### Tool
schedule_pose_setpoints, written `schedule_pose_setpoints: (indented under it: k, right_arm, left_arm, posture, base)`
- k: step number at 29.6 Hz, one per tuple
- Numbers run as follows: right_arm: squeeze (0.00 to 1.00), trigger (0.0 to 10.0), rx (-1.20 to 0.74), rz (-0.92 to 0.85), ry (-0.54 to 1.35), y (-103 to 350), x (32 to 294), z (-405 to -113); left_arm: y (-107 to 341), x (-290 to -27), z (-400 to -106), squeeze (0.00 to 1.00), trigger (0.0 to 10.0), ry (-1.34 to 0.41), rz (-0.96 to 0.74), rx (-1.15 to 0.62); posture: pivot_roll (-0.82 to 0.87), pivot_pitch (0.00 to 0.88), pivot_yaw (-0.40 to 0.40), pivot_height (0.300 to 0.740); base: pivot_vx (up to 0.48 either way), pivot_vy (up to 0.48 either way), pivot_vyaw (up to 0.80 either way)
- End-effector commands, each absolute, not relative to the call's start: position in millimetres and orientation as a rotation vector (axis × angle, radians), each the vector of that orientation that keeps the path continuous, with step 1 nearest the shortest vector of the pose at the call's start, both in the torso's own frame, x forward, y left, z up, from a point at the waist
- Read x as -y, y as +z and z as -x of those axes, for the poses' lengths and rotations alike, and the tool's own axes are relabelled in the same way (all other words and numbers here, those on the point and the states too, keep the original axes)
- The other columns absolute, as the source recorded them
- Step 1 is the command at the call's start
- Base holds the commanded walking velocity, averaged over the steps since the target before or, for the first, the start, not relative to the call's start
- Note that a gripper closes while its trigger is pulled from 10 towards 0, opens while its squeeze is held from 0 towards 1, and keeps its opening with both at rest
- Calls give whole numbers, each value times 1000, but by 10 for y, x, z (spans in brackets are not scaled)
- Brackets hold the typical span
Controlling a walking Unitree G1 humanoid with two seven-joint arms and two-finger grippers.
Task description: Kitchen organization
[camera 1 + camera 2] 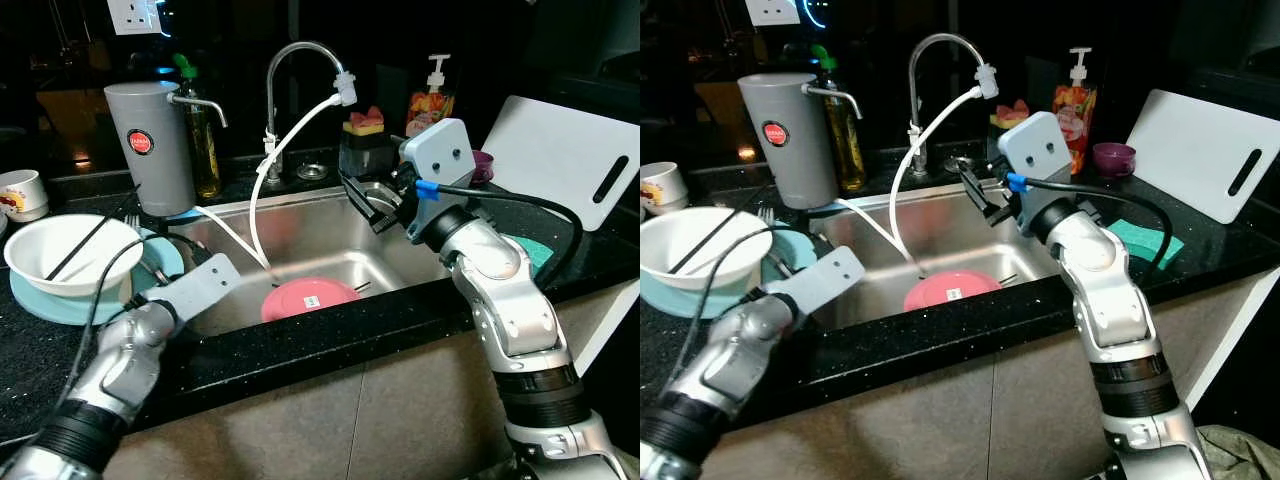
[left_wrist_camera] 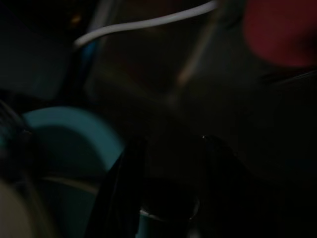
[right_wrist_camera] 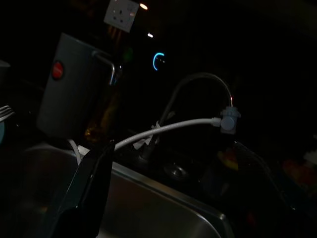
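Note:
A pink plate (image 1: 305, 298) lies flat on the bottom of the steel sink (image 1: 300, 225). My right gripper (image 1: 365, 205) hovers over the sink's right side, above the plate, open and holding nothing. In the right wrist view its fingers (image 3: 94, 188) point toward the faucet (image 3: 198, 82). My left gripper (image 2: 171, 188) is low at the sink's left edge, its two dark fingers apart and the dark head of a spoon seen between them. It sits beside a teal plate (image 1: 50, 300) that carries a white bowl (image 1: 70, 250) with black chopsticks (image 1: 85, 245).
A grey water dispenser (image 1: 150, 145) stands behind the bowl, and a white hose (image 1: 265, 170) runs from the faucet into the sink. A white cutting board (image 1: 565, 155) leans at the right, near a soap bottle (image 1: 432, 100), a purple cup (image 1: 1113, 157) and a teal cloth (image 1: 1145, 240).

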State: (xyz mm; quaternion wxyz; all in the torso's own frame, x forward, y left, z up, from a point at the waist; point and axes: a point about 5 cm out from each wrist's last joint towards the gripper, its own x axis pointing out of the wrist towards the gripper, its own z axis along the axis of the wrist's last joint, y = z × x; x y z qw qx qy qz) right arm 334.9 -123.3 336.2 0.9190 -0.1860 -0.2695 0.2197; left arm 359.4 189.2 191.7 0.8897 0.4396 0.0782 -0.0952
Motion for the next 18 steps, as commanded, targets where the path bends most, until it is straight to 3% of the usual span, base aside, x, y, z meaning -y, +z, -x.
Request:
schedule_pose_setpoints:
  k: [1, 2, 6, 18]
  right_arm:
    - [0, 10000, 572, 385, 450, 3404, 1234, -3346]
    - [0, 10000, 571, 387, 451, 3405, 1237, -3346]
    - [0, 10000, 573, 392, 445, 3420, 1262, -3339]
    - [0, 10000, 572, 395, 447, 3422, 1272, -3342]
  left_arm:
    - [1819, -1910, -3579, 1000, 10000, -213, -889, -198]
    - [1860, -1879, -3579, 0, 10000, -220, -866, -174]
    - [2037, -1740, -3517, 0, 10000, -297, -777, -75]
    - [2373, -1675, -3357, 0, 10000, -329, -739, 47]
  posture:
    - [132, 86, -37, 740]
    - [132, 86, -37, 740]
    - [129, 86, -37, 740]
    - [134, 86, -47, 740]
  base:
    - [0, 0, 0]
    - [0, 0, 0]
    - [0, 0, 0]
    - [0, 0, 0]
